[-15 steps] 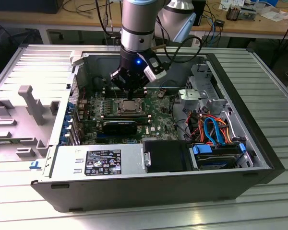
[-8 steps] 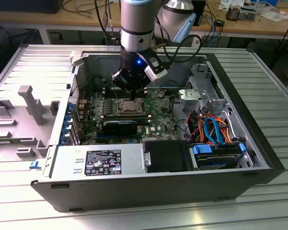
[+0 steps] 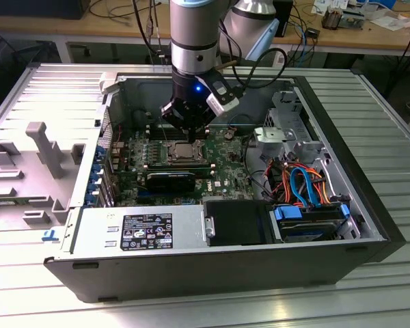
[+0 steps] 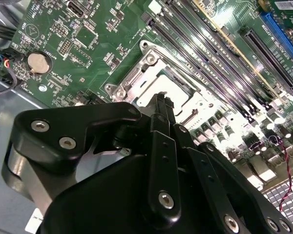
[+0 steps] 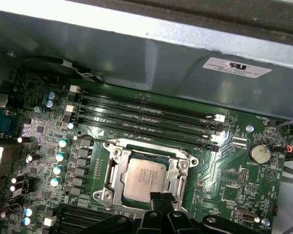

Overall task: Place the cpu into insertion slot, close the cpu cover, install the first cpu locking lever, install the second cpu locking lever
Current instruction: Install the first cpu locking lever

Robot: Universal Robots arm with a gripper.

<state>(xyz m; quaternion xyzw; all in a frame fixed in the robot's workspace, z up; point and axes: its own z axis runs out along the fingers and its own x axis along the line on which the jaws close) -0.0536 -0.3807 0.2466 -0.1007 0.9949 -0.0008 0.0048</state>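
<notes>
cpu [image 5: 144, 178] lying inside lowered cpu cover [image 5: 116, 175], jaws clenched, tips at the cover's edge

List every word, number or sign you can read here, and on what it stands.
Nothing reads clearly.
Black label on the power supply: print too small.
White sticker on the case wall: blurred.
Markings on the cpu: too faint.
Circuit board print: too small.

cpu [image 5: 144, 179] edge hidden behind hand [image 5: 161, 199], perhaps a corner too
</notes>
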